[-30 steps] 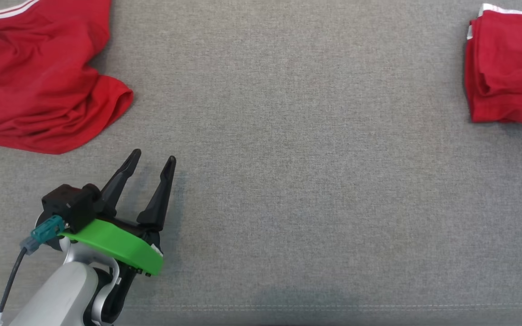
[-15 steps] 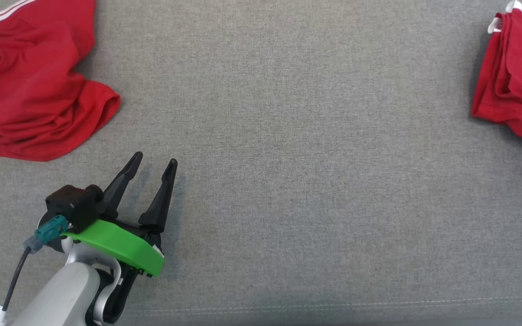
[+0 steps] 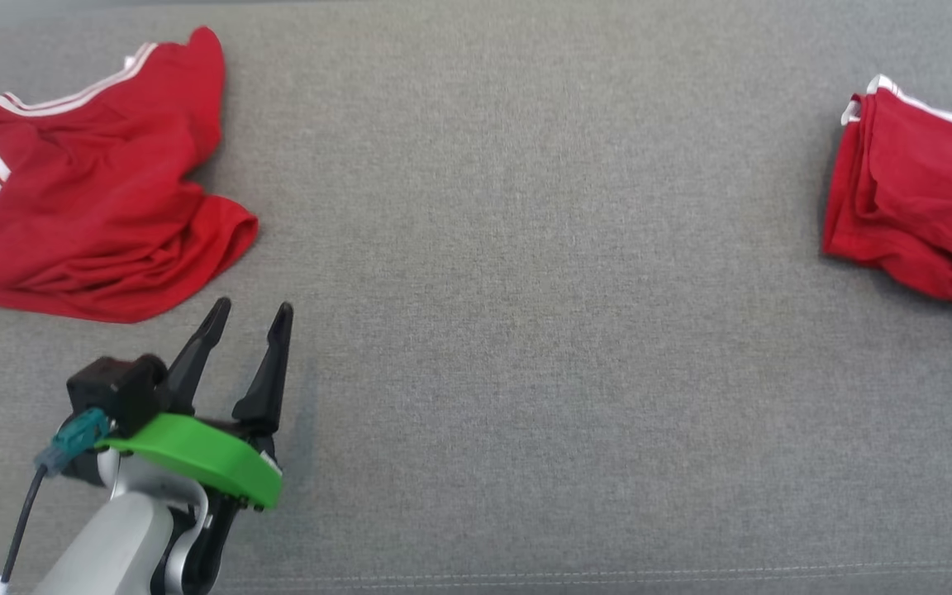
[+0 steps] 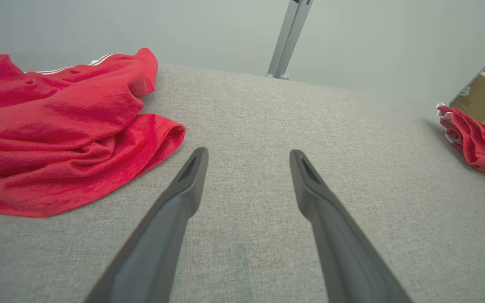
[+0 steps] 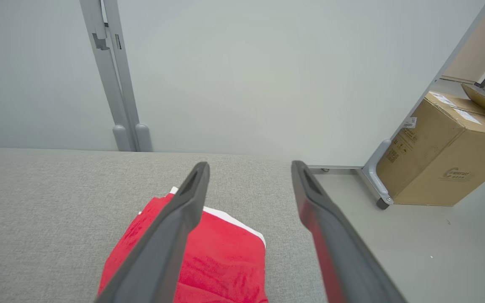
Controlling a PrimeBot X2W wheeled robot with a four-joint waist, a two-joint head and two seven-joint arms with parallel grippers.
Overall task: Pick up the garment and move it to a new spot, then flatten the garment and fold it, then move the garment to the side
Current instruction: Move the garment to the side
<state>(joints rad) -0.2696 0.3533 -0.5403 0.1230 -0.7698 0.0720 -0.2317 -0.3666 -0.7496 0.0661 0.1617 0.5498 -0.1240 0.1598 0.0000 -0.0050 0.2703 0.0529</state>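
The folded garment (image 5: 225, 261) is lying just under the right pincer (image 5: 249, 166), which is hanging released and empty, while the left pincer (image 3: 251, 307) is also gaping, empty.

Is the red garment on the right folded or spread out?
Folded: the right garment is a compact bundle with stacked layered edges, though slightly rumpled.
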